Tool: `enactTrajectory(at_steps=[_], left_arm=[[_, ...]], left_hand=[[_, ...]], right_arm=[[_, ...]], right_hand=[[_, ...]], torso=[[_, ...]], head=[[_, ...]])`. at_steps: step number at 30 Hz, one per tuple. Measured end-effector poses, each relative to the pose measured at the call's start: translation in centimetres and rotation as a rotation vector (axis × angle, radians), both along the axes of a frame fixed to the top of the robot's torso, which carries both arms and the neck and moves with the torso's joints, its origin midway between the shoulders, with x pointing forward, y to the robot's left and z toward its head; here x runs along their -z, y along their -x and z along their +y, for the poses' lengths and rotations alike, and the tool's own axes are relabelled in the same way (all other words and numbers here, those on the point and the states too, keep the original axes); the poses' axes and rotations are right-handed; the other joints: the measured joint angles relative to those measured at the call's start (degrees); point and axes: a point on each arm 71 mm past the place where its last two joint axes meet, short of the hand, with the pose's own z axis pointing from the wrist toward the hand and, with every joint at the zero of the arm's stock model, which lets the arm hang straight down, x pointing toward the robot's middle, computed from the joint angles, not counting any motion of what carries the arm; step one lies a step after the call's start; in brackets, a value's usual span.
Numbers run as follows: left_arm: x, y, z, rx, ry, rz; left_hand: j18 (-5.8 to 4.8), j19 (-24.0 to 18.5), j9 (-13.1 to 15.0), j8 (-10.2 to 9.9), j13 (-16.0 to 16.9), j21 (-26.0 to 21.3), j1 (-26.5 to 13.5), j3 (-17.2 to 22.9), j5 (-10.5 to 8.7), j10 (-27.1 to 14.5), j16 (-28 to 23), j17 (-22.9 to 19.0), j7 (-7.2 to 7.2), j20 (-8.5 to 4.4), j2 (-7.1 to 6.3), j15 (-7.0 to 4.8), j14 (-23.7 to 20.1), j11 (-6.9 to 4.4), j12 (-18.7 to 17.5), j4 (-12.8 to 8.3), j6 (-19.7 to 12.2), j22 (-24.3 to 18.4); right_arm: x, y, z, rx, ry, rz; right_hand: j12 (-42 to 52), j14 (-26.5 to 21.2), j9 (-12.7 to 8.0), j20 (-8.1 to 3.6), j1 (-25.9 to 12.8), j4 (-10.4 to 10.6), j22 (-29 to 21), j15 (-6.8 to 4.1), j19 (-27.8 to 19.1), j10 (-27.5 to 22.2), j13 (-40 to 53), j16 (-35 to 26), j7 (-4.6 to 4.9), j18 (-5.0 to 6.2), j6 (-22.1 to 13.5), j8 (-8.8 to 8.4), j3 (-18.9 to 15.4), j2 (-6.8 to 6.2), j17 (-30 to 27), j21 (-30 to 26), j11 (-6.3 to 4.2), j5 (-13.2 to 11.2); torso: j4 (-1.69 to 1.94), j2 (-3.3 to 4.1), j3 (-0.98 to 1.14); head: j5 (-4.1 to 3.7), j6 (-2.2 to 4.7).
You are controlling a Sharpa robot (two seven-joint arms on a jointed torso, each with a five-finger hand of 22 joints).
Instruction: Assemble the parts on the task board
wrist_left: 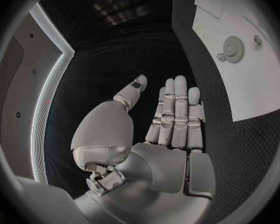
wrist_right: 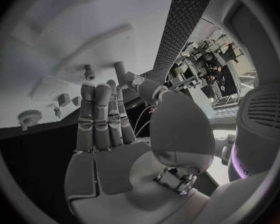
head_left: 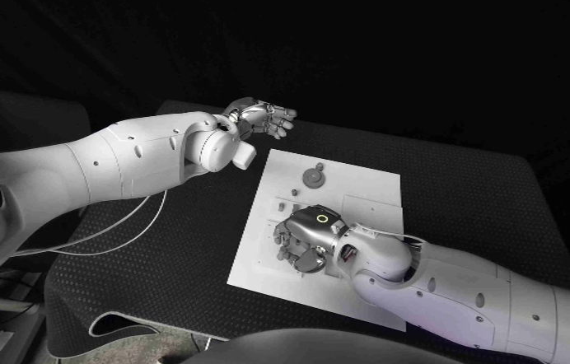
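Note:
The white task board [head_left: 357, 184] lies in the middle of the black table. A grey gear [head_left: 315, 176] stands on its far half, with small grey parts [head_left: 292, 193] nearer its middle. My right hand [head_left: 306, 237] hovers over the board's near left part, fingers apart and holding nothing. In the right wrist view the right hand [wrist_right: 105, 122] stretches straight toward the board [wrist_right: 47, 45], where a gear [wrist_right: 29, 117], a peg [wrist_right: 89, 72] and small blocks [wrist_right: 64, 100] show. My left hand [head_left: 260, 118] is raised beyond the board's far left corner, its fingers [wrist_left: 176, 109] straight and empty.
The left wrist view shows the board's corner [wrist_left: 258, 84] with the gear [wrist_left: 232, 49] and a small round part [wrist_left: 257, 40] on it. Black textured table mat [head_left: 475, 191] surrounds the board. A white cable [head_left: 131, 232] hangs from my left arm over the table's left side.

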Motion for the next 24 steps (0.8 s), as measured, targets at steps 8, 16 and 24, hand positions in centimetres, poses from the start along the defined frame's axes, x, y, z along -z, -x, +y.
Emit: enactTrajectory(at_steps=[8, 16, 24], left_arm=[[0.0, 0.0, 0.1, -0.002, -0.001, 0.001], [0.0, 0.0, 0.1, -0.002, -0.001, 0.001], [0.0, 0.0, 0.2, -0.003, -0.002, 0.001]], left_hand=[[0.00, 0.00, 0.00, 0.00, 0.00, 0.00, 0.00, 0.00, 0.00, 0.00, 0.00, 0.01, -0.20, 0.00, 0.00, 0.00, 0.00, 0.00, 0.00, 0.00, -0.20, 0.00], [0.00, 0.00, -0.05, 0.00, 0.00, 0.00, 0.00, 0.00, 0.00, 0.00, 0.00, 0.05, -0.20, 0.00, 0.00, 0.00, 0.00, 0.00, 0.00, 0.00, -0.20, 0.04], [0.00, 0.00, -0.05, -0.01, 0.00, 0.00, 0.00, 0.00, 0.00, 0.00, 0.00, 0.09, -0.20, 0.00, 0.00, 0.00, 0.00, 0.00, 0.00, 0.00, -0.20, 0.04]], right_arm=[[-0.4, 0.4, -0.7, 0.004, -0.023, 0.006], [-1.0, 0.8, -1.2, 0.006, -0.059, 0.016], [-3.1, -1.0, -3.4, 0.066, -0.101, 0.007]], right_hand=[[-0.66, -1.27, -1.13, 0.33, -1.12, -2.98, 0.00, 1.28, -0.90, -4.54, -1.24, 0.11, 1.96, -0.85, -3.78, -1.86, -2.98, -0.59, -0.26, 0.19, 1.72, 0.00], [-0.66, -1.43, -1.28, 0.22, -1.09, -3.44, 0.03, 1.44, -1.21, -4.73, -1.35, 0.61, 2.04, -0.89, -3.87, -1.86, -1.83, -0.58, -0.52, 0.20, 1.91, 0.00], [0.48, -1.32, -1.34, 0.22, -0.39, -1.88, 0.02, 1.34, -1.20, -3.73, -1.25, 1.09, 1.34, -0.91, -2.91, -1.47, 0.66, -0.54, -0.83, 0.71, 1.34, 0.00]], torso=[[-0.03, 0.00, 0.01], [-0.06, 0.00, 0.01], [-0.05, -0.03, 0.00]], head=[[0.01, -0.05], [-0.09, -0.05], [-0.35, 0.26]])
